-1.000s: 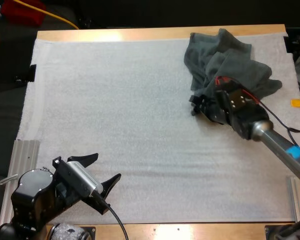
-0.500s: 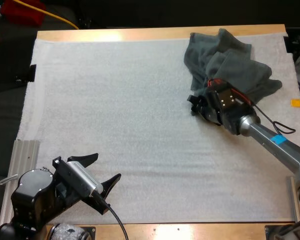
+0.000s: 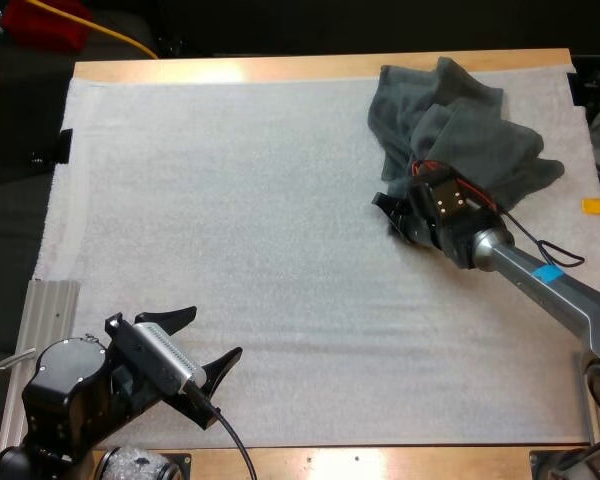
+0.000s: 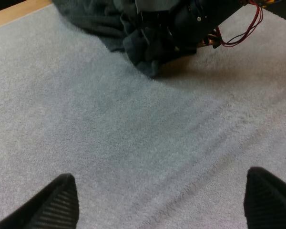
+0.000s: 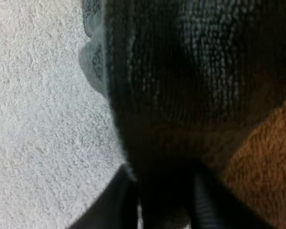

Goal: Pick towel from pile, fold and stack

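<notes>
Towel pile (image 3: 455, 125) lies far right on the bench (image 3: 280, 68), its near-left edge pinched by the right gripper (image 3: 392, 210); left gripper (image 3: 208, 343) sits open, well apart.

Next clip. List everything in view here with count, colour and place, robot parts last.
towel pile: one crumpled heap, dark grey-green, far right of the mat; how many towels it holds cannot be told.
mat: one, white, covering most of the table.
table: one, wooden, bare strips along its far and near sides.
left pincer: one, black, open, over the mat's near left corner, touching nothing.
right pincer: one, black, at the towel pile's near left edge, shut on a fold of it.
</notes>
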